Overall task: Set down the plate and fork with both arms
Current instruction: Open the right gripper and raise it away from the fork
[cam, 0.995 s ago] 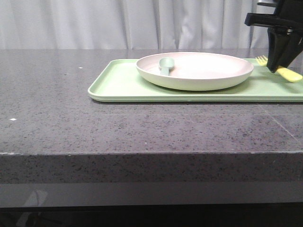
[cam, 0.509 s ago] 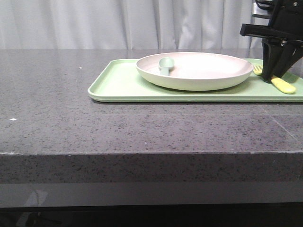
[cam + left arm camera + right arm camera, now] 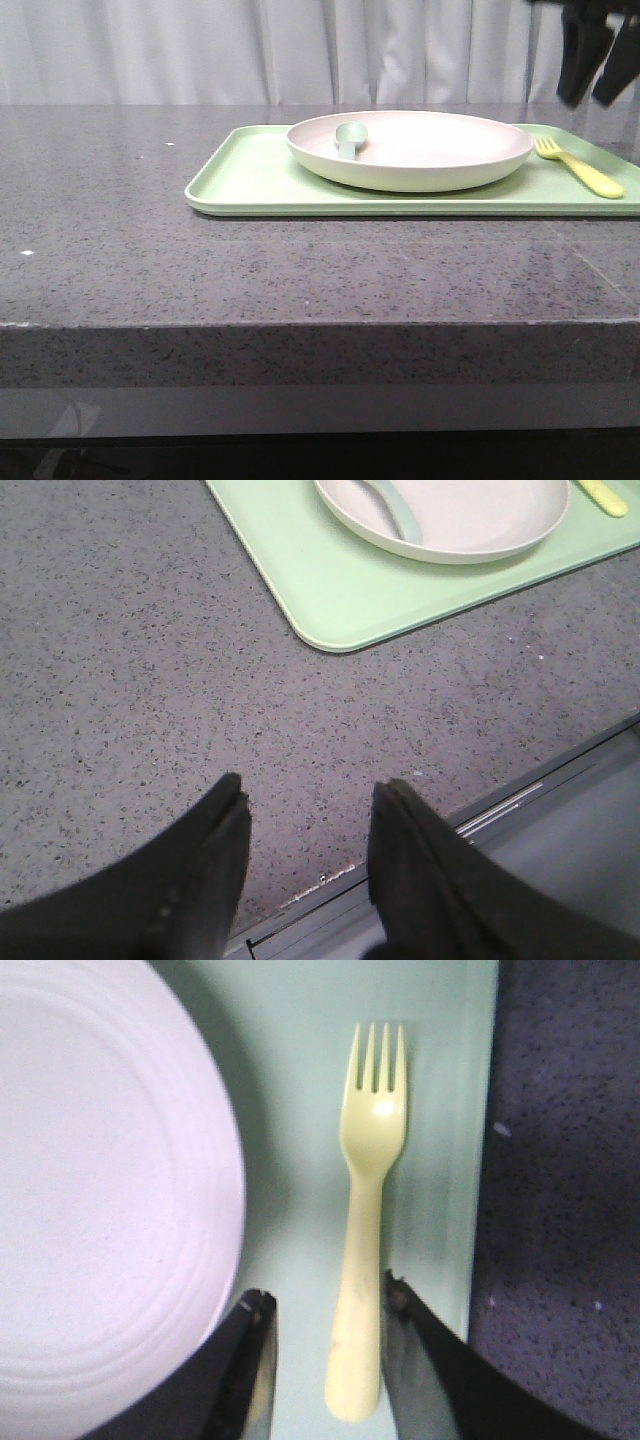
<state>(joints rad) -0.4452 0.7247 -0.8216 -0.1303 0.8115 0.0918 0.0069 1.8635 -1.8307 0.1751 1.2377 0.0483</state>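
On the grey speckled worktop (image 3: 300, 270) we see a light-green tray (image 3: 250, 175) carrying the plate (image 3: 410, 150), which sits near its middle. A grey-green spoon (image 3: 351, 138) rests inside the plate, towards its left side. Just to the right of the plate, the fork (image 3: 580, 168) lies flat on the tray, apart from the plate's rim, tines pointing away from us. Our right pincer (image 3: 598, 60) hangs in the air above the fork, its fingers spread and holding nothing; in the right wrist view the fork's handle (image 3: 357, 1330) shows between the two fingertips (image 3: 250, 1360), with the fork lying below them. Our left pincer (image 3: 305, 810) hovers over bare worktop near the front edge, well apart from the tray, fingers parted and empty.
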